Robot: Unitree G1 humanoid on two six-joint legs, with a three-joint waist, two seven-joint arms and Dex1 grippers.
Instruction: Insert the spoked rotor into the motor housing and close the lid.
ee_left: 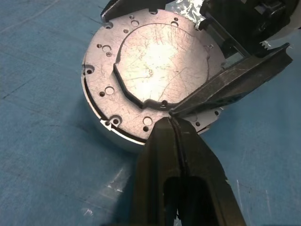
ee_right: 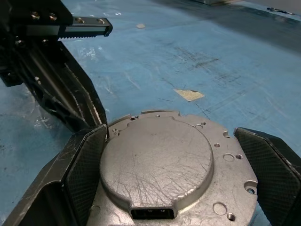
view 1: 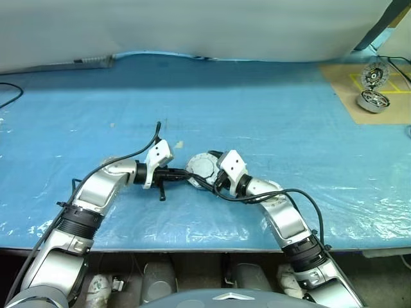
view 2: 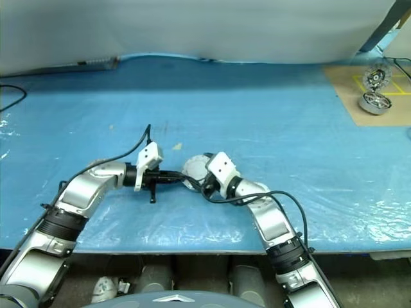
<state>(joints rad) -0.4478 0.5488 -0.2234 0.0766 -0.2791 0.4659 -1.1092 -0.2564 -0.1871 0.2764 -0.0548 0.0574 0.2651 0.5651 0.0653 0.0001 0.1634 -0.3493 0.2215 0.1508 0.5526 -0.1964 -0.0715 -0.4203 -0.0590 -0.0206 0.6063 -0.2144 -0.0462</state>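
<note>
The motor housing sits on the blue-covered table, near the middle of its front edge, with the lid lying flat and closed on top; the spoked rotor is hidden, so its place cannot be told. The lid's outer face is plain scratched grey metal with a raised round boss, small drilled holes round the flange and a little rectangular socket at one side; no brand, label or readable writing shows on it. The right gripper stands wide apart, one black padded finger close against the lid's rim on one side and the other finger beside the opposite rim, so it brackets the housing; whether the pads actually press on it cannot be told. The left gripper is clenched tight, its two fingers together and gripping nothing, the joined tips resting at the lid's edge just beside one finger of the right gripper. At the far right corner of the table lies a tan cardboard sheet marked with yellow tape lines, and on it stand a second silver motor unit and a striped-faced disc just behind it, well apart from the grippers. A small pale scrap lies on the blue cover near the housing.
</note>
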